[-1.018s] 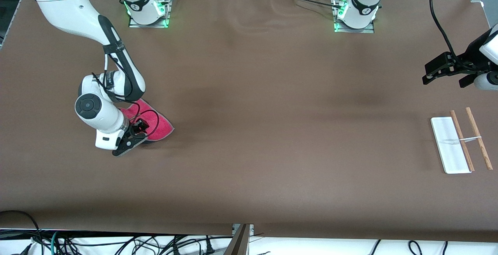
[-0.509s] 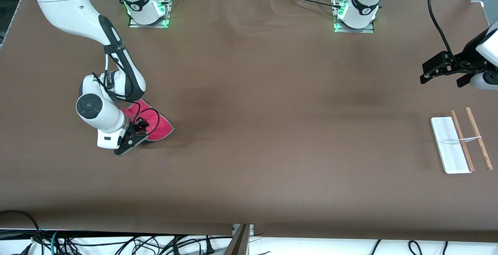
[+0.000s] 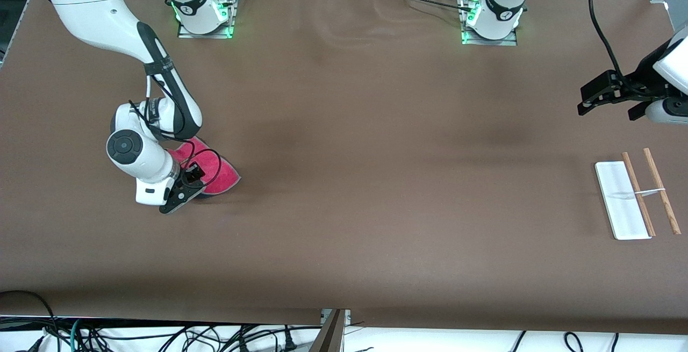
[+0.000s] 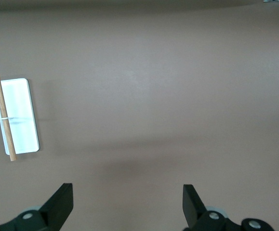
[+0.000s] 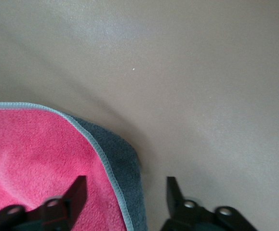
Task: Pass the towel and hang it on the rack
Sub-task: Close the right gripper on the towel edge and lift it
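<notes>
Front view: towel (image 3: pixel 212 172) flat on desk (image 3: pixel 355 180), well apart from rack (image 3: pixel 634 197), at right arm's end. Right hand (image 3: pixel 185 193) spread over towel edge, nothing gripped. Left hand (image 3: pixel 591 102) spread, empty, waiting near rack. Grasp, pass, hanging all judged undone.

Table (image 3: pixel 376 180) bare between towel (image 3: pixel 220 177) and rack (image 3: pixel 623 201) (well apart).

Even, diffuse overhead light; the matte brown table covering (image 3: pixel 376 191) shows soft sheen patches and faint dark shadow bands. Green lamps glow at both bases. Right wrist view is soft-focused, with pale glare.
</notes>
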Robot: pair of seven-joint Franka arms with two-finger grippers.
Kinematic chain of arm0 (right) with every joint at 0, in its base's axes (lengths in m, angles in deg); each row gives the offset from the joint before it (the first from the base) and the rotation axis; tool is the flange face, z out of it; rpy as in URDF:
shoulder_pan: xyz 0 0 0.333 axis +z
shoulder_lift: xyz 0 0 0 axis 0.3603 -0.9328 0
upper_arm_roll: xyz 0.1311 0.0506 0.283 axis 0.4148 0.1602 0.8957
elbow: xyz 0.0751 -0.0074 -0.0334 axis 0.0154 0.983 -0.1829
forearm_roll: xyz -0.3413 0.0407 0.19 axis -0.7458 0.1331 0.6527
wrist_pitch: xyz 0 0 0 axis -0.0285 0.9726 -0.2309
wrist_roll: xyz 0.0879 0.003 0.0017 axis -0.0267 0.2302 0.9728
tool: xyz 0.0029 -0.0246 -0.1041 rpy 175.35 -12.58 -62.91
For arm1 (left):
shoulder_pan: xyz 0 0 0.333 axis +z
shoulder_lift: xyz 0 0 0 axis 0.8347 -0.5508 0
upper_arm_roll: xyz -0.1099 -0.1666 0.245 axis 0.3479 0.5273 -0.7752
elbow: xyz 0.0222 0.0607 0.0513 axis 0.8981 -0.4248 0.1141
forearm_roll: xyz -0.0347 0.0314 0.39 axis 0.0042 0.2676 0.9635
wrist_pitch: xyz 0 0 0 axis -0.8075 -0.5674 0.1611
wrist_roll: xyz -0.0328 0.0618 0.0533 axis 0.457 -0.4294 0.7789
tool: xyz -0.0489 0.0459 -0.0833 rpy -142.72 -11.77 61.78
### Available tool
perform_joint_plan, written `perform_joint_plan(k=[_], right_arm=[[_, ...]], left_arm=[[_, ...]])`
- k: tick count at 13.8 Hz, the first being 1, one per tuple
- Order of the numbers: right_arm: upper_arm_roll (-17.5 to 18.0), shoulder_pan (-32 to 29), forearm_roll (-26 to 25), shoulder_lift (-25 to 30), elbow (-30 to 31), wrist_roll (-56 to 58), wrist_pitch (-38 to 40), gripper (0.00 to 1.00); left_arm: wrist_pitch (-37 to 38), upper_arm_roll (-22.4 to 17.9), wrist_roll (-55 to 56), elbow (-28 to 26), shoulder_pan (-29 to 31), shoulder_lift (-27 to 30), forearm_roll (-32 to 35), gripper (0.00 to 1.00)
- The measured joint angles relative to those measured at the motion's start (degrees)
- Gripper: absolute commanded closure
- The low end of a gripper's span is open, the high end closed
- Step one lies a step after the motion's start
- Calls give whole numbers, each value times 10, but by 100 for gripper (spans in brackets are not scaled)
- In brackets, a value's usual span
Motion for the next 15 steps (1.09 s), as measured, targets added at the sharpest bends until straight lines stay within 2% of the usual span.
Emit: perform_joint_plan(k=[3, 4, 5, 11, 13, 15], right_arm=[[0, 0, 0, -1, 0, 0, -2, 86], [0, 0, 0, -1, 0, 0, -2, 95], [0, 0, 0, -1, 0, 0, -3, 100], [2, 0, 0, 17, -9, 0, -12, 100], [16, 0, 0, 44, -18, 0, -2, 100], [42, 0, 10, 74, -42, -4, 53, 100]], left_arm=[[0, 7, 0, 0, -5, 0, 0, 0], [-1, 7, 0, 0, -5, 0, 0, 0], [-2, 6, 0, 0, -4, 0, 0, 0], [-2, 12, 0, 0, -6, 0, 0, 0], [-1, 12, 0, 0, -6, 0, 0, 0], [-1, 11, 0, 0, -6, 0, 0, 0]])
